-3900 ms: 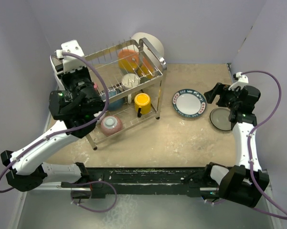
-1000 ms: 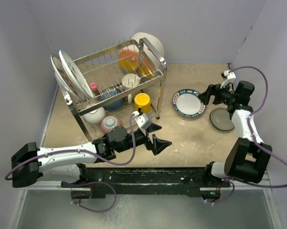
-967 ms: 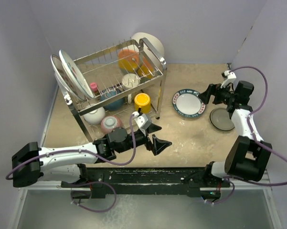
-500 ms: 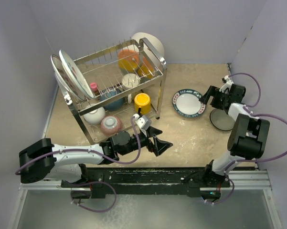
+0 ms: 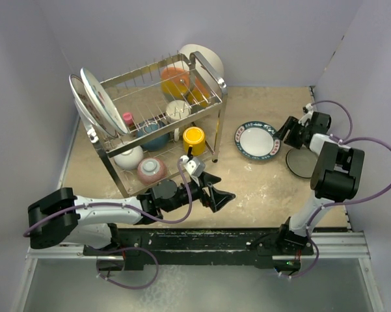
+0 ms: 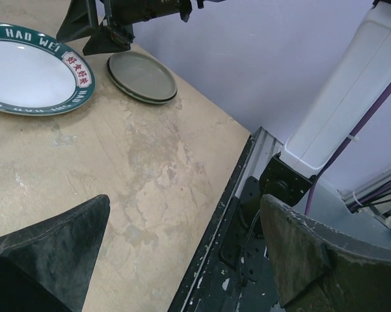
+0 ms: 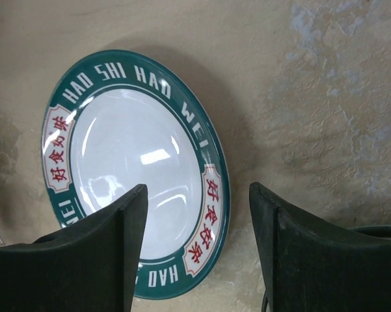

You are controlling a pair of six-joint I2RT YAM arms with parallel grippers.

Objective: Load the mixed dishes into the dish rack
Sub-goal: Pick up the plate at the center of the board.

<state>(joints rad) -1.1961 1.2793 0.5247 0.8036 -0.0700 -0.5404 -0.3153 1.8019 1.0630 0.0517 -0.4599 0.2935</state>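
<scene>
The chrome dish rack [image 5: 157, 123] stands at the back left and holds white plates [image 5: 94, 104], a white bowl [image 5: 128, 158], a grey-patterned bowl [image 5: 151, 170], a blue bowl [image 5: 153, 133] and a yellow cup [image 5: 194, 138]. A teal-rimmed, red-lettered plate [image 5: 256, 141] [image 7: 136, 195] lies flat on the table. A grey plate [image 5: 301, 162] [image 6: 142, 77] lies to its right. My right gripper [image 5: 281, 133] [image 7: 196, 188] is open, low over the teal plate's right rim, one finger on each side of it. My left gripper [image 5: 225, 185] [image 6: 184, 201] hangs open and empty near the front edge.
Orange dishes [image 5: 175, 81] and a small pink piece [image 5: 127, 119] sit in the rack's upper tier. A large white plate [image 5: 205, 58] leans behind the rack. The table's black front rail [image 6: 247, 214] lies under my left gripper. Walls close in on the left, back and right.
The right gripper's jaws have narrowed around the teal plate's rim, and the right arm has folded in closer behind it. The left arm has swung down and away from the rack.
</scene>
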